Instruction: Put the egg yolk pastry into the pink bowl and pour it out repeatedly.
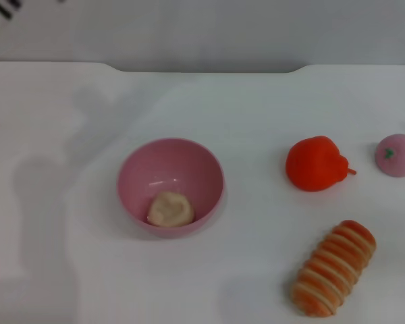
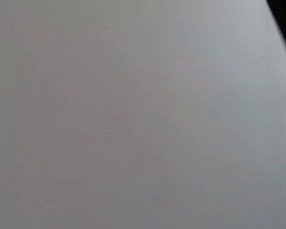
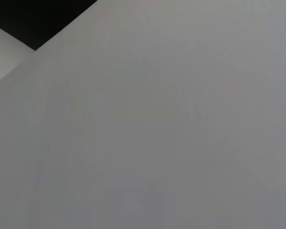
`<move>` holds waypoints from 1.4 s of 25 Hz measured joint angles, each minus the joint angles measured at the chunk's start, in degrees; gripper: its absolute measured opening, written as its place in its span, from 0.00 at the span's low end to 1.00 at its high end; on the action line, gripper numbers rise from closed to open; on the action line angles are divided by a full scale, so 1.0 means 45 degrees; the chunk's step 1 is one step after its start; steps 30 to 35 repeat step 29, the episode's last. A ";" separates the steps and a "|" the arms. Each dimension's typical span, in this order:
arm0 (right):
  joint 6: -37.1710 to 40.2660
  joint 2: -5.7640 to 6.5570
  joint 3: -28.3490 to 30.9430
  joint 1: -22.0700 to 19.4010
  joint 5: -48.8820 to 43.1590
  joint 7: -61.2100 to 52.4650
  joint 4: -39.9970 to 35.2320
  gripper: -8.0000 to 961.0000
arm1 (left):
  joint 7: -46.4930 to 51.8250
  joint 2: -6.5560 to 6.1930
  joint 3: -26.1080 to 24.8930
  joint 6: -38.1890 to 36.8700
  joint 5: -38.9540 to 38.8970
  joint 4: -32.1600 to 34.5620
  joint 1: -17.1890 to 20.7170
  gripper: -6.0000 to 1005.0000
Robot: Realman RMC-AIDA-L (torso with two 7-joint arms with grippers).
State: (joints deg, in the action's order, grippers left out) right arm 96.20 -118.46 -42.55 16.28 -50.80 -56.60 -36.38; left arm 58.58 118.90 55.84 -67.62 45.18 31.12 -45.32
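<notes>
The pastry (image 1: 170,209) sits inside the pink bowl (image 1: 142,169), toward its six o'clock wall, so pouring looks due next. The bowl stands upright on the table (image 1: 209,101), well apart from the roll (image 1: 334,268) at four o'clock. Neither tool shows; grip unknowable.

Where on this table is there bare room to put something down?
Widest bare stretch: left of the pink bowl, which holds the egg yolk pastry. Also bare: between bowl and red fruit, and behind the bowl. Crowded on the right: red fruit, pink fruit, striped bread roll.
</notes>
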 joint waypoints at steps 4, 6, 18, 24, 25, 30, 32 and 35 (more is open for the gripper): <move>-0.0030 -0.0012 0.0633 0.0159 0.0012 0.0890 0.0469 0.61 | -0.6491 0.0042 0.1632 0.0008 -0.4579 -0.2224 0.0376 0.72; -0.0049 -0.0038 0.1307 0.0284 0.0039 0.1817 0.0950 0.61 | -0.9168 0.0043 0.2492 0.0073 -0.6731 -0.3092 0.0694 0.71; -0.0073 -0.0086 0.2915 0.0993 0.2675 0.7946 0.4414 0.61 | -1.0656 0.0042 0.7398 0.0314 -1.2272 -0.3887 0.2970 0.72; -0.0296 -0.0080 0.2973 0.1411 0.2854 0.8269 0.4737 0.61 | -1.0408 0.0042 0.8315 0.0889 -1.2544 -0.3516 0.3096 0.72; -0.0369 -0.0079 0.2980 0.1496 0.2916 0.8274 0.4767 0.61 | -1.0377 0.0042 0.8390 0.0913 -1.2553 -0.3494 0.3088 0.72; -0.0718 -0.0082 0.3007 0.1947 0.3352 0.8280 0.4995 0.61 | -1.0264 0.0042 0.8889 0.1220 -1.2578 -0.3445 0.2959 0.72; -0.0718 -0.0082 0.3007 0.1947 0.3352 0.8280 0.4995 0.61 | -1.0264 0.0042 0.8889 0.1220 -1.2578 -0.3445 0.2959 0.72; -0.0718 -0.0082 0.3007 0.1947 0.3352 0.8280 0.4995 0.61 | -1.0264 0.0042 0.8889 0.1220 -1.2578 -0.3445 0.2959 0.72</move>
